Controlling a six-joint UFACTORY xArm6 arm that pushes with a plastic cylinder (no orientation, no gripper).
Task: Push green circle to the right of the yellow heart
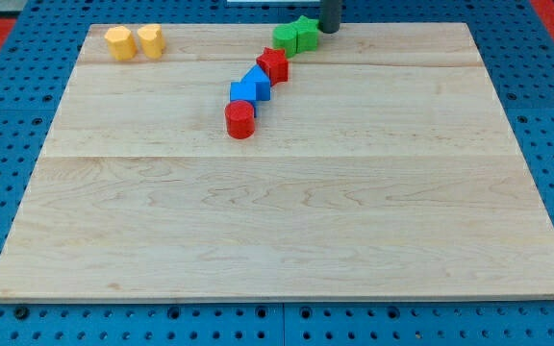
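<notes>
Two green blocks sit side by side near the view's top, right of centre: a rounded one, the green circle (285, 38), on the left, and a more angular green block (307, 33) touching it on the right. Two yellow blocks sit at the top left: one (118, 42) on the left and the yellow heart (151, 40) beside it, though their shapes are hard to make out. My tip (329, 30) stands at the board's top edge, just right of the angular green block, touching or nearly touching it.
A diagonal chain of blocks runs down-left from the green pair: a red block (273, 64), a blue triangle-like block (258, 82), a blue block (244, 95) and a red cylinder (240, 119). The wooden board (277, 221) lies on a blue pegboard.
</notes>
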